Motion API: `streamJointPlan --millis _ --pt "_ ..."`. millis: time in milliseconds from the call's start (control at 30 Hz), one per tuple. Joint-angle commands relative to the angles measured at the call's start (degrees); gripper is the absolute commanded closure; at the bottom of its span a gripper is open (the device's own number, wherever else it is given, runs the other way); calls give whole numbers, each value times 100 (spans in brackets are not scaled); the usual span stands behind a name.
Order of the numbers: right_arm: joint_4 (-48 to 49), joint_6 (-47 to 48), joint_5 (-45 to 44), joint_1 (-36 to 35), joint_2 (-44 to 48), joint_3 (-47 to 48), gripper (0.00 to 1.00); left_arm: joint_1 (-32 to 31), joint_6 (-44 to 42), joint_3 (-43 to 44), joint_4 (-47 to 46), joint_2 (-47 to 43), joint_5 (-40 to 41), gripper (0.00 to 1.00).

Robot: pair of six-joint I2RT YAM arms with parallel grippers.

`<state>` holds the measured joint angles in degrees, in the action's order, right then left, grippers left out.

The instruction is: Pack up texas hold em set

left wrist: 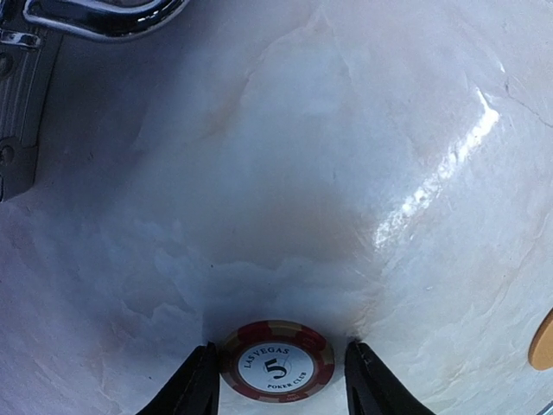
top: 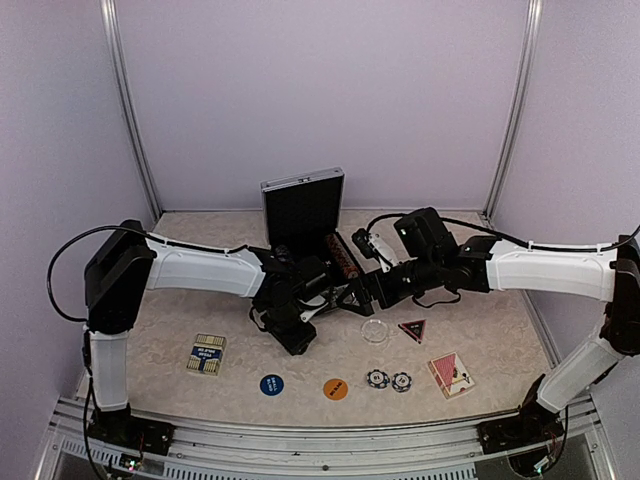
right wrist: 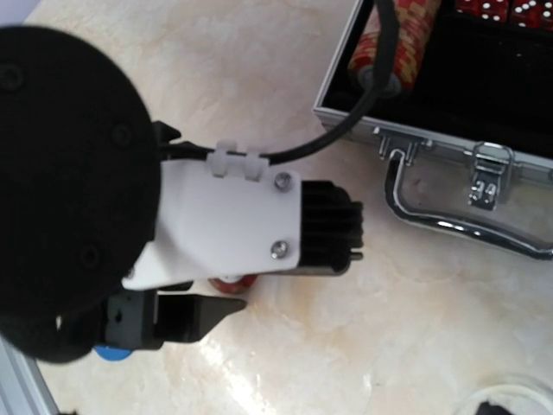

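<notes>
Left wrist view is showing the left gripper standing with its jaws parted around a red poker chip marked with a 5. The chip is lying flat on the marbled table. One black fingertip is sitting against its 9 o'clock rim and the other is standing just off its 3 o'clock rim, so the pincer is bracketing the chip and not clamping it. The metal handle is gleaming at 11 o'clock of that view; the orange disc is peeking in at 3 o'clock.

Top external view is showing the silver briefcase lying open at 12 o'clock on the table, its black-lined lid standing upright; a row of chips is lying in its base, and both arms are reaching in just in front of it. The right gripper is hovering at 3 o'clock of the left one, its jaws spread wide with nothing showing between them.

Loose pieces are lying nearer the front edge; the clear disc and the dark triangle are sitting side by side at 4 o'clock of the grippers; two striped chips are lying together at 5 o'clock; the blue disc is lying at 7 o'clock, with the orange one at 6 o'clock; a blue-and-gold card deck is lying at 8 o'clock, and a red-backed card deck is lying far out at 4 o'clock.

Right wrist view is looking down on the left wrist; red dice are showing inside the case at 1 o'clock.
</notes>
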<state>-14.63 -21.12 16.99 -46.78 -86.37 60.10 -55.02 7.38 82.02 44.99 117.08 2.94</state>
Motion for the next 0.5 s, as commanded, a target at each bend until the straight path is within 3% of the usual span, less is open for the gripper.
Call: streamJointPlan --millis 0,100,200,333,467 --pt "108 -41 79 33 34 105 0 62 -31 -116 -85 138 -110 51" --pt "103 -49 147 25 -82 177 0 72 -1 -125 2 162 -54 50" --pt "49 -49 206 30 -230 283 0 85 27 -141 52 205 14 41" --pt "73 -81 265 18 -291 339 0 154 4 -200 -2 193 -100 41" --pt "53 -103 270 21 -297 385 0 200 -32 -284 -127 199 -266 48"
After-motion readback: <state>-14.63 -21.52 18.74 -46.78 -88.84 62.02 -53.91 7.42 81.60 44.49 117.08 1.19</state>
